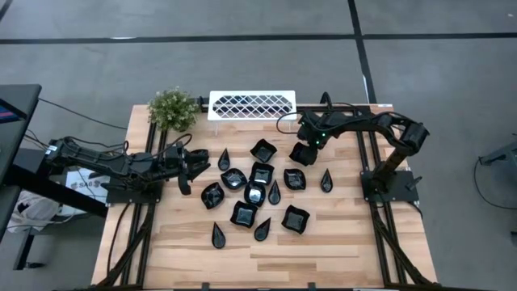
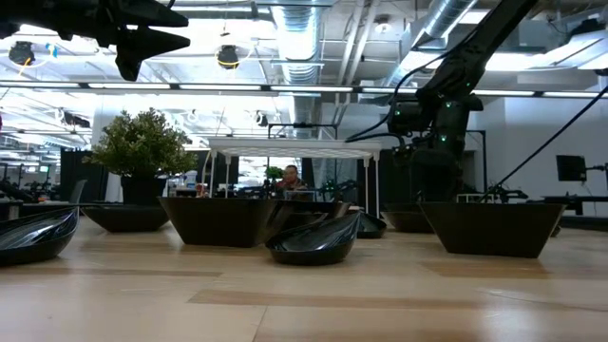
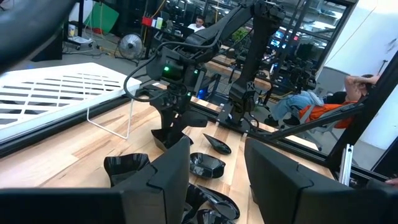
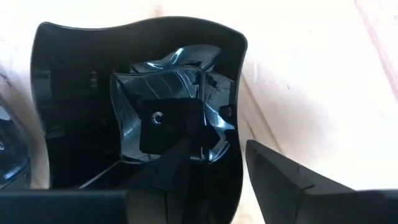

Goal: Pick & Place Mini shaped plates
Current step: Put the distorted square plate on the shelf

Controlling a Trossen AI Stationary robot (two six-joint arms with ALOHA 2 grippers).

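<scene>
Looking at the high view, the mini shaped plates point(image 1: 260, 192) are scattered across the middle of the frame on the wooden table point(image 1: 339, 242), a mix of teardrops and wavy-edged squares, all glossy black. The right gripper point(image 1: 304, 150) is down over one square plate point(image 4: 134, 99) at the upper right of the cluster. In its wrist view one finger sits inside the bowl and the other outside the rim, so the jaws straddle the wall, but I can't tell if they're pinching it yet. The left gripper point(image 1: 187, 168) hovers at the cluster's left edge, jaws apart, holding nothing.

My guess is these are light, rigid and slick, possibly chippable if dropped. The thin raised rim looks like the only real handhold; a gentle pinch there makes sense, since the shiny surface could slip.
</scene>
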